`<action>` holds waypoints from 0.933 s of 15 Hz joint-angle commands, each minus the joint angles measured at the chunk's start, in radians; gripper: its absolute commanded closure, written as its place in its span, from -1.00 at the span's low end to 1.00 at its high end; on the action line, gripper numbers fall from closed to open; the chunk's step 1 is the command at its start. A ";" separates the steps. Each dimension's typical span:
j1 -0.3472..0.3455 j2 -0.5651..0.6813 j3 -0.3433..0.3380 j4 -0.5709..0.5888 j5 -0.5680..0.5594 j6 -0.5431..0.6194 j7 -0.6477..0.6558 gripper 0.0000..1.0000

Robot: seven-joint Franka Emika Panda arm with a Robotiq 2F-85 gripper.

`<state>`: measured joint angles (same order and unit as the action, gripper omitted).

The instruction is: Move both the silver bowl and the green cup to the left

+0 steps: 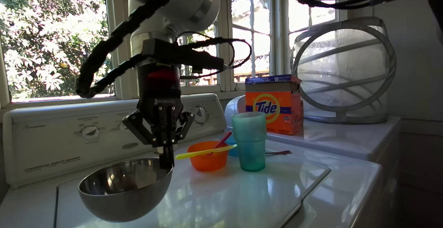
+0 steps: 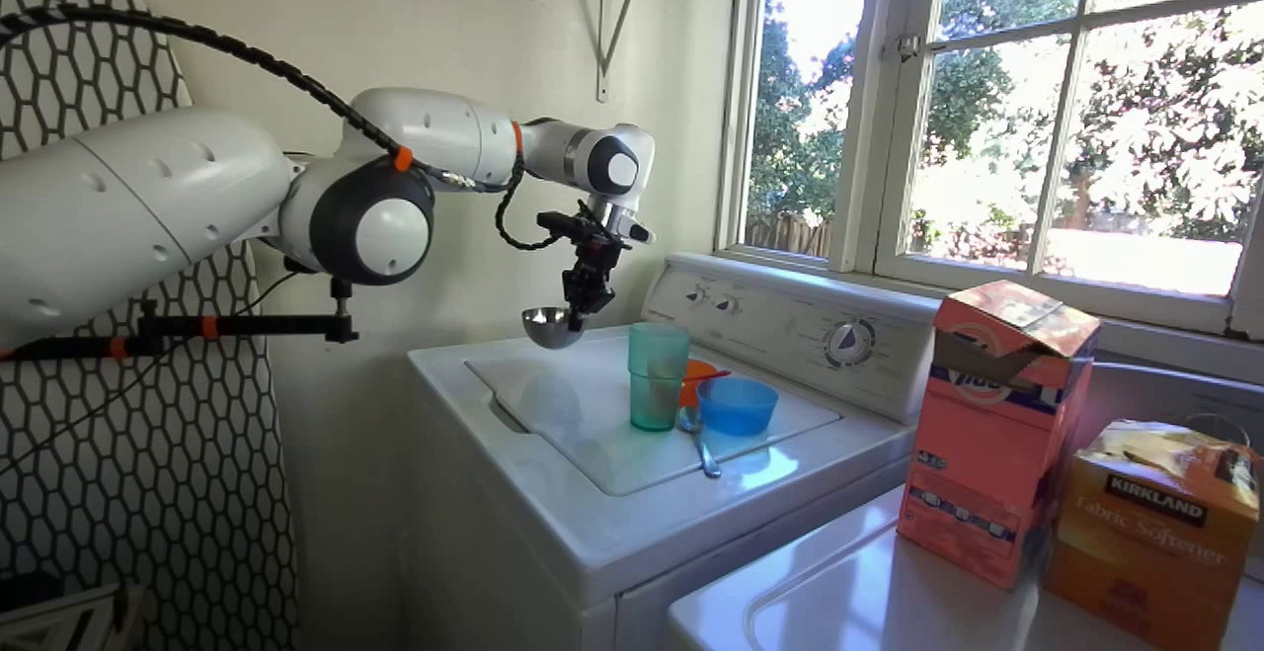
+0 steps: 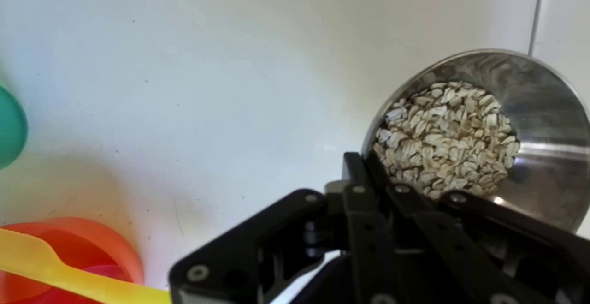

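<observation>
My gripper [image 1: 166, 164] is shut on the near rim of the silver bowl [image 1: 128, 205], one finger inside and one outside. In an exterior view the bowl [image 2: 549, 330] hangs above the washer lid, slightly tilted, at the lid's far end, with the gripper [image 2: 577, 318] at its side. In the wrist view the bowl [image 3: 553, 110] holds oats [image 3: 447, 142], and the fingertips [image 3: 362, 158] pinch its left edge. The green cup [image 1: 249, 145] stands upright on the lid, apart from the gripper. It also shows in an exterior view [image 2: 658, 384] and partly in the wrist view [image 3: 10, 128].
An orange bowl [image 1: 207, 162] with a yellow utensil [image 1: 204, 152] and a red one stands beside the green cup. A blue bowl-like cup [image 2: 736, 407] and a spoon [image 2: 706, 451] are close by. The washer's control panel [image 1: 104, 127] rises behind. A Tide box [image 1: 270, 108] stands on the neighbouring machine.
</observation>
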<state>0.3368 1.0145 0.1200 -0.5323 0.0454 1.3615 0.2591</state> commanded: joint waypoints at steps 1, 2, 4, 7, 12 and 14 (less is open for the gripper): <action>0.014 0.082 -0.010 0.120 0.015 -0.044 0.035 0.98; 0.015 0.091 -0.012 0.127 0.013 -0.045 0.039 0.98; 0.014 0.106 -0.010 0.142 0.015 -0.047 0.041 0.98; 0.016 0.122 -0.012 0.161 0.013 -0.054 0.048 0.98; 0.009 0.085 -0.011 0.092 0.016 -0.029 0.047 0.28; 0.008 0.084 -0.010 0.092 0.017 -0.030 0.045 -0.02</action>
<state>0.3409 1.0936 0.1192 -0.4557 0.0473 1.3513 0.2937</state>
